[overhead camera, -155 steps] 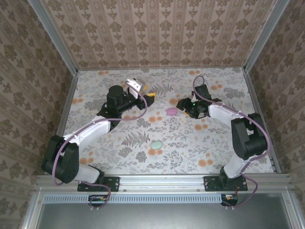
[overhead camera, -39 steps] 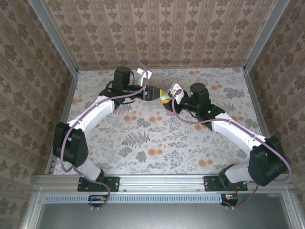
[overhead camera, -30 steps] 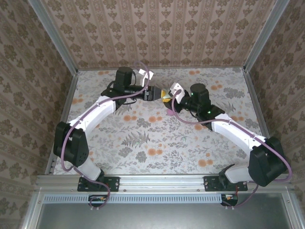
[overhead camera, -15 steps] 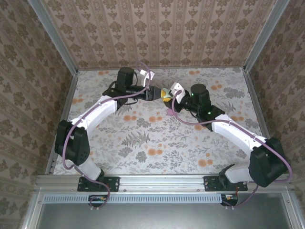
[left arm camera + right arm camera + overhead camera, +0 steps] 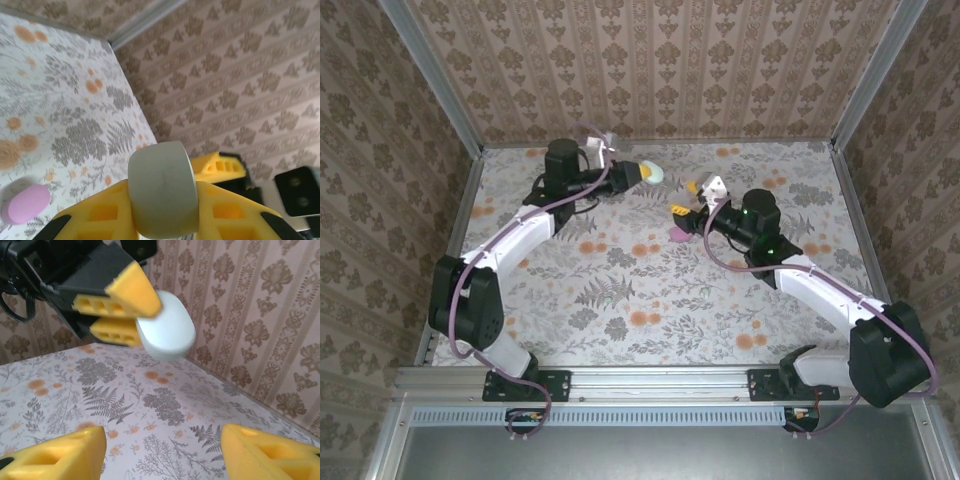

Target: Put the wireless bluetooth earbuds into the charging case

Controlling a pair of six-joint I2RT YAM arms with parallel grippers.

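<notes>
Beyond the pink case (image 5: 677, 234), the left gripper (image 5: 640, 174) clamped the mint case (image 5: 653, 174) by one end, and that smooth shell could squirt free. Near the pink case, the right gripper (image 5: 686, 198) gaped empty.

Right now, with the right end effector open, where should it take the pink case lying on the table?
Across the narrow width of the pink case, coming straight down from above. It lies flat on the table, a low oval pebble, so its long sides give the right end effector the shortest, likely steadiest span.
</notes>
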